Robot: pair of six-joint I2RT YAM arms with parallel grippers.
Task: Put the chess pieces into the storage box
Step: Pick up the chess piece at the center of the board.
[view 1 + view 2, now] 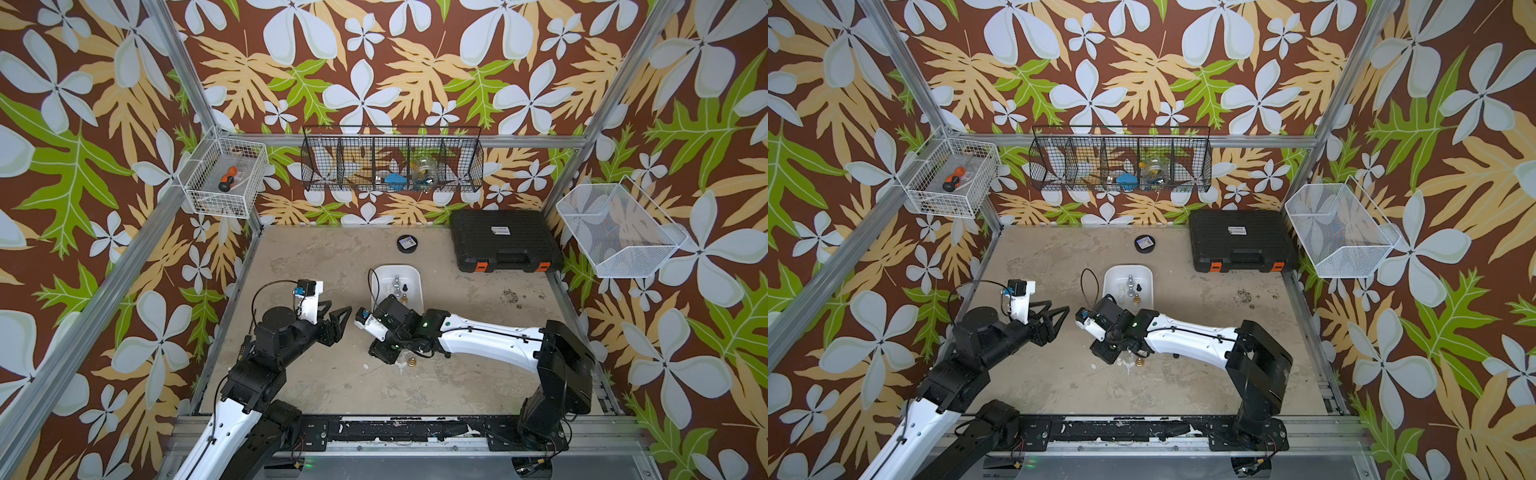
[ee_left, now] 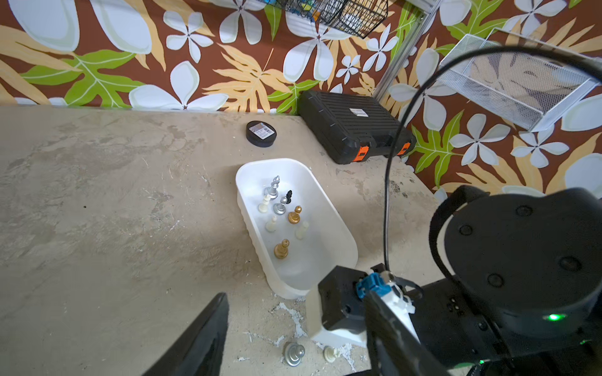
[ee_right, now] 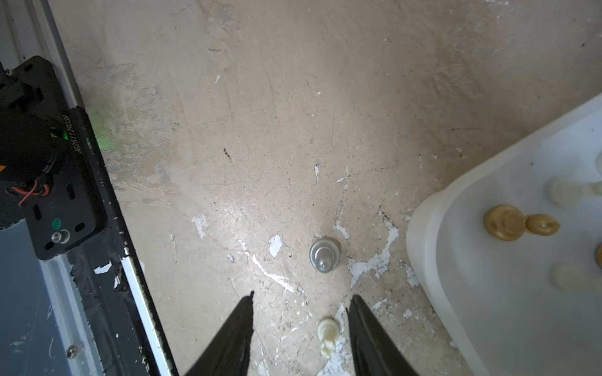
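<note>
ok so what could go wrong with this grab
The cream piece sits off-centre in the open right gripper, near one finger, so closing might tip it. The silver piece stands just past the fingertips and could get knocked. The box wall is close and may get bumped.

On the worn beige tabletop [image 1: 332,382], the shallow white plastic storage box [image 1: 399,269] sits near the middle. The round black labelled puck [image 1: 407,243] lies behind it, and the black ribbed hard case [image 1: 505,241] is in the back right corner. The small chess pieces [image 2: 281,211] are inside the box. Four more are on the table in front of it: a silver piece [image 3: 324,254], a black piece partly under the right arm, a cream piece [image 3: 328,335] between the spread fingers of the right gripper [image 3: 303,294] — and a gold piece [image 1: 411,361] just beside that gripper.
</note>
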